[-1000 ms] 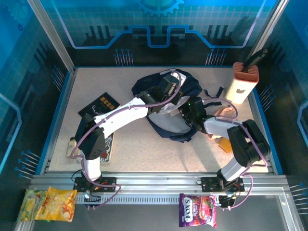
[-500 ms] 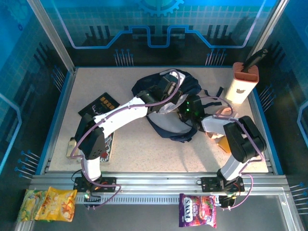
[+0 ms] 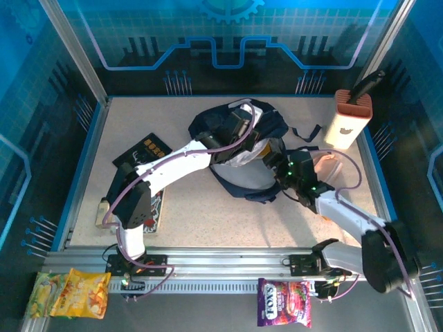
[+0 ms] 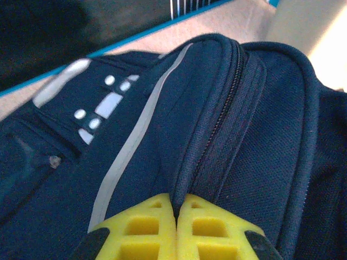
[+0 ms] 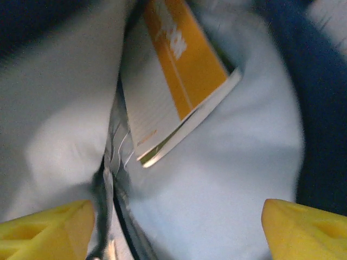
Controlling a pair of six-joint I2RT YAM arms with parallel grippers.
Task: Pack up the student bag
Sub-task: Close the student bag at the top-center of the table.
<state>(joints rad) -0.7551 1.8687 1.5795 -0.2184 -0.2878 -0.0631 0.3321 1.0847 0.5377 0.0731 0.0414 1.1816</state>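
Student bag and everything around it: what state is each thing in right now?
student bag: open, pale lining showing.
left gripper: shut on a fold of the student bag by its zipper.
right gripper: open, at the bag's mouth.
orange-and-white booklet: tilted against the lining inside.
beige holder: upright.

Top view: bright, even light from above; the table shows only soft, short shadows under the arms and bag. The blue walls carry faint reflections, and the posts lean outward at the edges. Left wrist view: the bag's weave is crisp mid-frame, the top left corner dark and blurred, the top right washed out. Right wrist view: soft all over, pale lining dull grey-blue, booklet print unreadable
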